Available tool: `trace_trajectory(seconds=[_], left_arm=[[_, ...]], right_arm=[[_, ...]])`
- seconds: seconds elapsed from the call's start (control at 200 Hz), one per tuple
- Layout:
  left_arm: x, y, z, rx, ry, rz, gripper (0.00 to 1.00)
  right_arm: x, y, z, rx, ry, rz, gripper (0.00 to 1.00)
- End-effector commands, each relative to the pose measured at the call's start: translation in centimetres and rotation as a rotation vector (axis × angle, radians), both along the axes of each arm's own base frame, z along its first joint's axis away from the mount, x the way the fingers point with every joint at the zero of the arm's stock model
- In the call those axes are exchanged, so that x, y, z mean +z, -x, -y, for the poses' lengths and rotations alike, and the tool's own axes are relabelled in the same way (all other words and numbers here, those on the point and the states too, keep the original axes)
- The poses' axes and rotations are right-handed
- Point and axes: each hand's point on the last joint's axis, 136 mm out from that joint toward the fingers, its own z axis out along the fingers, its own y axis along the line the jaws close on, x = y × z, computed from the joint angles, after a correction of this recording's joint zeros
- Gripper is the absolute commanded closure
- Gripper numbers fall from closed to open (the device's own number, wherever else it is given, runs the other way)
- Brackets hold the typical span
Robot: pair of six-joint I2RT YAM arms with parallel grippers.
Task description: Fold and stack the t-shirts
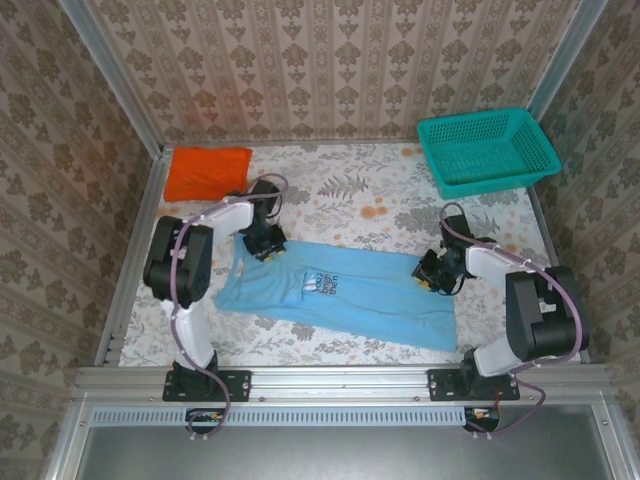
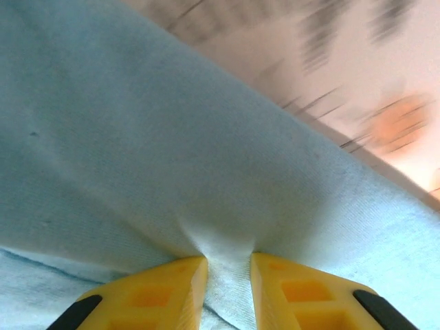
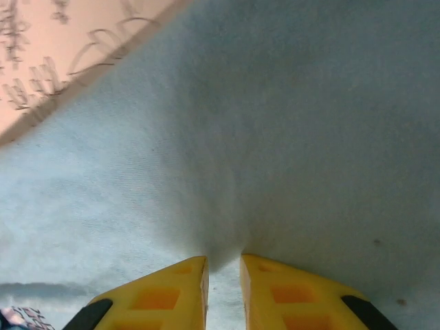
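Observation:
A light blue t-shirt [image 1: 340, 292] with a small dark-and-white chest print lies spread across the middle of the table. My left gripper [image 1: 264, 246] is at its far left edge, its yellow fingers [image 2: 165, 289] part open over the blue cloth [image 2: 227, 275]. At the shirt's far right edge, my right gripper [image 1: 430, 273] has its yellow fingers [image 3: 172, 292] part open over the same cloth [image 3: 223, 268]. A folded orange t-shirt [image 1: 207, 171] lies at the far left corner, apart from both grippers.
A teal mesh basket [image 1: 487, 150] stands at the far right corner. Patterned walls close in the table on the left, back and right. A metal rail [image 1: 340, 380] runs along the near edge by the arm bases.

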Motion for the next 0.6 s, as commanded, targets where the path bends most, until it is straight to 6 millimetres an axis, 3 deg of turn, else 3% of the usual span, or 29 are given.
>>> trace_trajectory(seconds=[0.0,0.15,0.29,0.43,0.595], left_arm=[[-3.9,-2.2,3.2,-0.103,0.003,-0.012,0.75],[-3.8,-7.2,9.3,-0.219,0.07,0.052,0.74],[-3.1,-12.9,13.9,-0.33,0.178,0.163,0.71],[-0.1,-18.7,18.4,-0.382,0.372,0.346,0.69],[3.8,-23.5,21.0,-0.343,0.531,0.571,0.62]], right_arm=[[0.5,2.2,0.4,-0.054,-0.013,-0.047,0.77],[3.5,2.2,1.5,-0.082,0.016,0.056,0.72],[5.8,1.6,0.4,0.005,-0.035,0.176,0.66],[6.5,2.7,-0.6,0.119,-0.026,0.177,0.65],[6.1,4.7,-2.8,0.277,-0.004,0.161,0.67]])
